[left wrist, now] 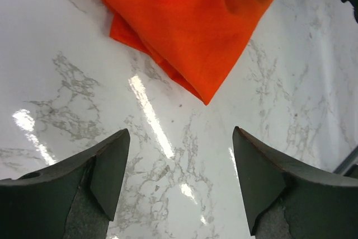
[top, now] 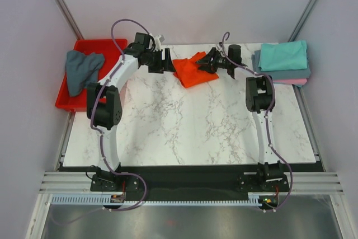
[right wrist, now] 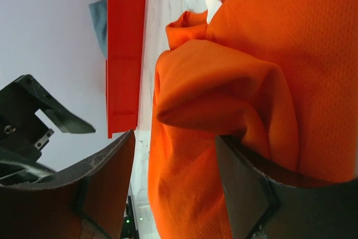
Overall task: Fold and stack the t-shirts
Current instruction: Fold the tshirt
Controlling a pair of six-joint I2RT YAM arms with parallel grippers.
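I see the crumpled bright orange-red cloth t-shirt (top: 192, 72) at the white marble surface's (top: 184, 130) far edge. My left hand (left wrist: 179, 138) gapes just beside it, and my right hand (right wrist: 173, 144) is spread apart around a bunched fold.

Your left end effector (top: 167, 60) points toward 3 o'clock, jaws wide; your right end effector (top: 202, 64) faces 9 o'clock, jaws apart.
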